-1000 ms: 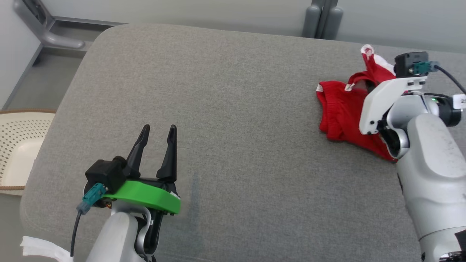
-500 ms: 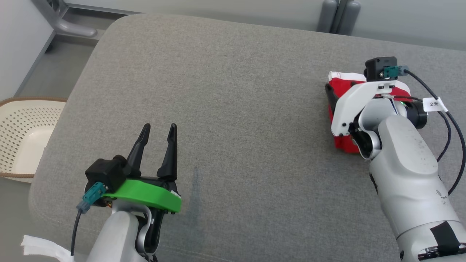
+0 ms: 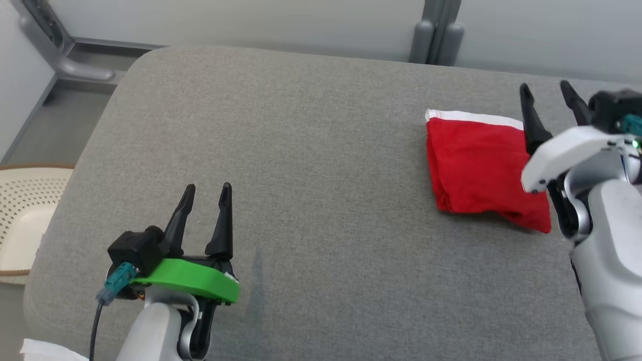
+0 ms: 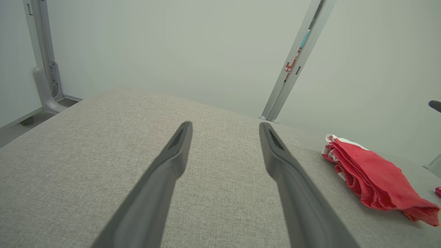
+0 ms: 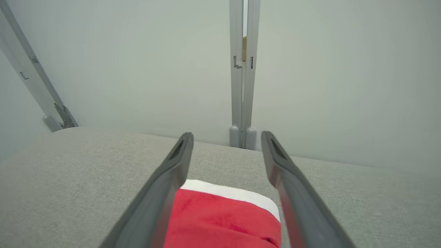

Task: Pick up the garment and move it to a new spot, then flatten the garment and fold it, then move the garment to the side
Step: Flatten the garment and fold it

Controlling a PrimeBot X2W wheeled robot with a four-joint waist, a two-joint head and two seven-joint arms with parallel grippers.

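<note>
Your right gripper (image 3: 545, 86) is standing open, having just released the folded red garment (image 3: 479, 165), now lying just left of it. Your left gripper (image 3: 208, 186) is idling open; the task is looking finished.

Grey fabric-covered bed (image 3: 321, 150), rounded corners. Lying flat on it: folded red garment (image 3: 476, 170), white band along far edge. Faint dark streak (image 3: 258, 281) in cover, well left of garment.

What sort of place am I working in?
Probably a partitioned test bay set up for laundry folding: a grey padded surface, plain pale panels on metal posts, a perforated basket beside it, and a folded red garment.
</note>
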